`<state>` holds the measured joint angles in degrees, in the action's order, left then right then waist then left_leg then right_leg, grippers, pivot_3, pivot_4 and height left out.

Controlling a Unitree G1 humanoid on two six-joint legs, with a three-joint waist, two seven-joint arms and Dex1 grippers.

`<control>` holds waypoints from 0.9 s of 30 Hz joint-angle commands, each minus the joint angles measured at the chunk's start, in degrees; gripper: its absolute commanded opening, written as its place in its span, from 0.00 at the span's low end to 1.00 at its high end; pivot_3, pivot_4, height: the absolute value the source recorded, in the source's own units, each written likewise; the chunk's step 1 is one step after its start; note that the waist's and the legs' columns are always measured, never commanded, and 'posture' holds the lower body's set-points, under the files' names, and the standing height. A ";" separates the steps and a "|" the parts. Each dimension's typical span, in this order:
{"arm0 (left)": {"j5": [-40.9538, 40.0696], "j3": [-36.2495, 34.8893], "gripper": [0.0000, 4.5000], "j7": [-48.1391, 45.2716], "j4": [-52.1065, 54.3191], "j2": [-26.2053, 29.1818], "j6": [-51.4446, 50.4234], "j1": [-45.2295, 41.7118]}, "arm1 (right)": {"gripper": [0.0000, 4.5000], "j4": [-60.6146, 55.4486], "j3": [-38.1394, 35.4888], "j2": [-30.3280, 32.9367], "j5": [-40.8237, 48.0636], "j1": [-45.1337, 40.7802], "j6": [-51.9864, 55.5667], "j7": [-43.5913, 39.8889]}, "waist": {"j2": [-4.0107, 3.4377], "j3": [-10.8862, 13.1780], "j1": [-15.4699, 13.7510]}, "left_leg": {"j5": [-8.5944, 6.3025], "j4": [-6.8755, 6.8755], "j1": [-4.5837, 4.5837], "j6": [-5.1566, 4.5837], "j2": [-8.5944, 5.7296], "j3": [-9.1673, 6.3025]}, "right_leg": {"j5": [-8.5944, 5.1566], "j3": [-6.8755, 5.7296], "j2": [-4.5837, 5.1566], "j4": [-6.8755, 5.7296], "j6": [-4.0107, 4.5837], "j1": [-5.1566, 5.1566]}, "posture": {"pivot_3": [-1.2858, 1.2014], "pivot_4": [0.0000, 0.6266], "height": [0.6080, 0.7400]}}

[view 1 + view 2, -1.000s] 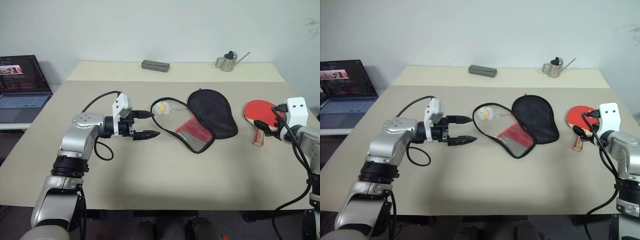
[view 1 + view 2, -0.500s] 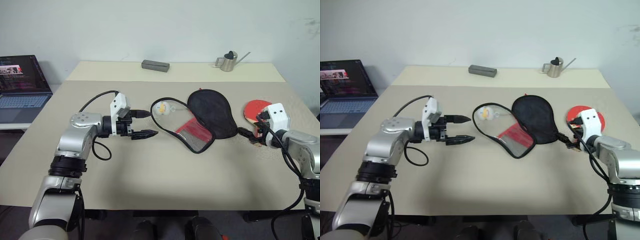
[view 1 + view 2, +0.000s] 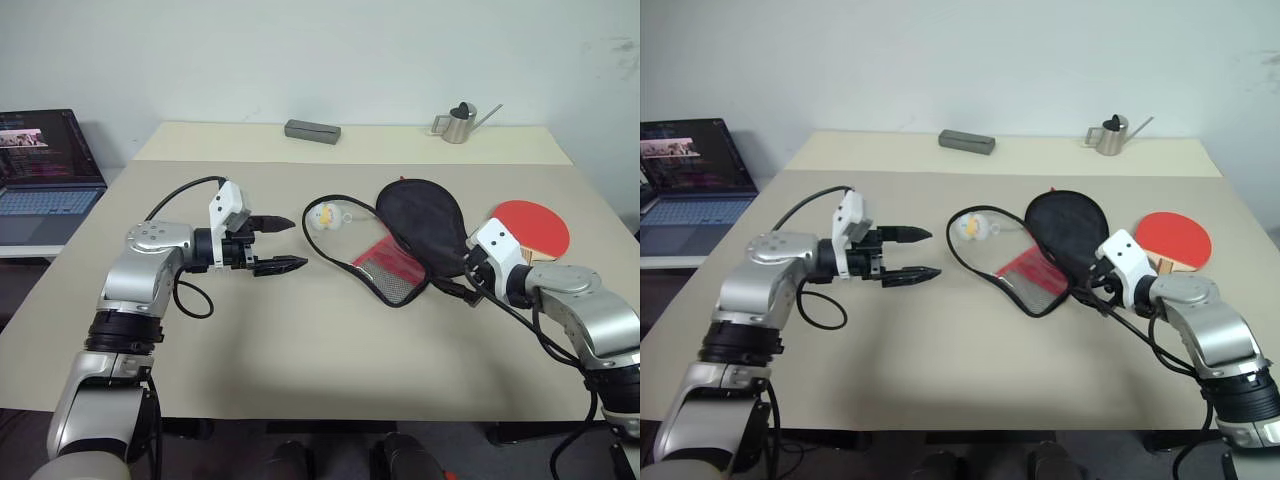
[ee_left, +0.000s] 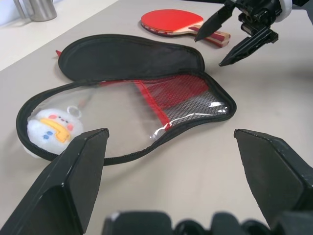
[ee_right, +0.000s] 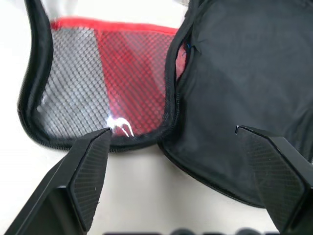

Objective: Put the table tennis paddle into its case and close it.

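two task things on the worktop (image 3: 300, 360), neither held. the case (image 3: 405, 245) lies unzipped and spread flat mid-worktop, black lining of one flap up, the other flap showing clear film and red mesh. a white-yellow charm (image 3: 322, 215) sits at the case's outer edge on the robot's left side. the table tennis paddle (image 3: 530, 226) lies flat just beside the case on the robot's right, red face up, apart from the fabric as far as i can tell.

left gripper (image 3: 277, 245): fingers spread wide, empty, hovering to the case's left, pointing toward it, well short of the charm. right gripper (image 3: 458, 287): fingers equally wide, empty, hanging at the case's near-right edge where the two flaps meet; wrist view looks straight onto that seam.

handling, as judgement: case is soft and floppy, light, likely to slide or bunch when pushed; best pinched at the stiffer zip-edged rim. paddle is rigid, light, lying flush with the worktop, so the face offers little purchase; handle is the natural hold, or the blade edge where fingers can get under. rubber face probably grippy, may drag on the lining when slid in.
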<state>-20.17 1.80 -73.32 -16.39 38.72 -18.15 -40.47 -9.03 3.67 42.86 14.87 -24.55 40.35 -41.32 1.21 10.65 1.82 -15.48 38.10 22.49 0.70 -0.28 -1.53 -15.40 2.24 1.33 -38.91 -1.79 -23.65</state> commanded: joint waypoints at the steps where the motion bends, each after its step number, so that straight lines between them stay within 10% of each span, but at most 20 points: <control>1: -0.82 -1.53 1.00 -0.70 1.97 1.23 0.30 0.38 | 0.99 0.10 -0.30 0.78 -0.09 -0.01 -3.14 -2.73 | 0.00 0.00 0.05 | 0.00 0.00 0.00 0.00 0.00 0.00 | 0.00 0.00 0.00 -0.01 0.00 0.00 | 0.52 0.24 1.00; 27: -0.51 -1.51 1.00 -0.88 1.38 1.01 0.77 0.03 | 0.99 4.80 8.48 -1.87 -17.53 0.00 -28.31 -4.08 | 0.00 0.00 0.06 | 0.00 0.04 -0.03 0.01 0.01 0.01 | 0.00 -0.01 0.00 -0.06 0.01 0.00 | 0.52 0.24 1.00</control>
<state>-20.19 1.80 -74.27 -16.27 39.07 -18.24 -39.69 -3.03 12.58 41.28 -2.40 -23.30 13.00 -45.85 1.21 10.65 1.88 -15.47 38.14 22.46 0.70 -0.27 -1.51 -15.39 2.22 1.33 -38.98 -1.78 -23.65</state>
